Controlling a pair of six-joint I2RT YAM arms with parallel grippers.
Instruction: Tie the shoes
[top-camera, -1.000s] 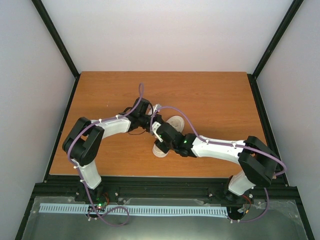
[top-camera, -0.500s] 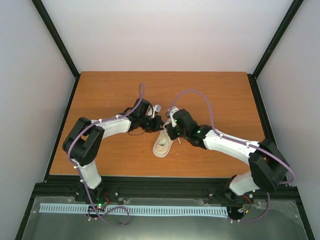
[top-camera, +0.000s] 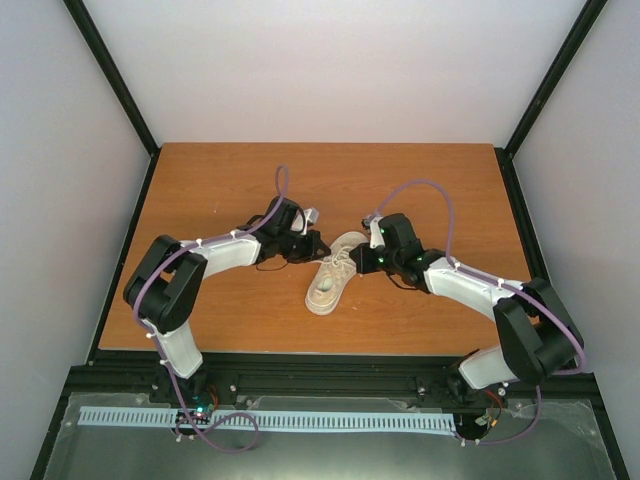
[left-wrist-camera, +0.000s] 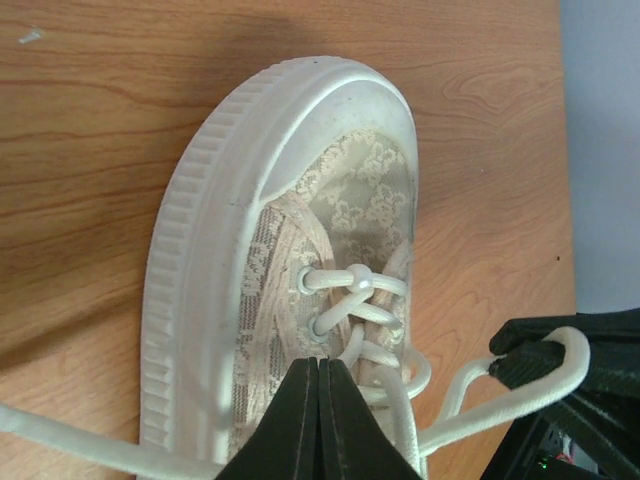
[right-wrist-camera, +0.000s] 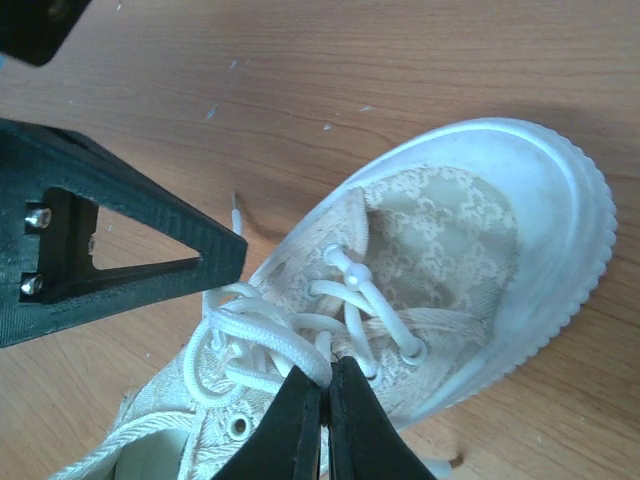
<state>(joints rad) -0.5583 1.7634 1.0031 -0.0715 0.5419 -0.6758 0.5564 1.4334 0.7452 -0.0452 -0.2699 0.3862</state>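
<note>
Your left claw (left-wrist-camera: 318, 372) and right claw (right-wrist-camera: 326, 378) are both pinched shut on the thin white laces (left-wrist-camera: 362, 300), one either side of the cream low-top canvas sneaker (top-camera: 328, 285).

You see a cream low-top sneaker (top-camera: 328, 283) with a patterned upper and ribbed pale sole, upright mid-table, toe far-right, heel near-left. Its white laces (left-wrist-camera: 356, 284) are untied, with loose loops drawn sideways.
</note>
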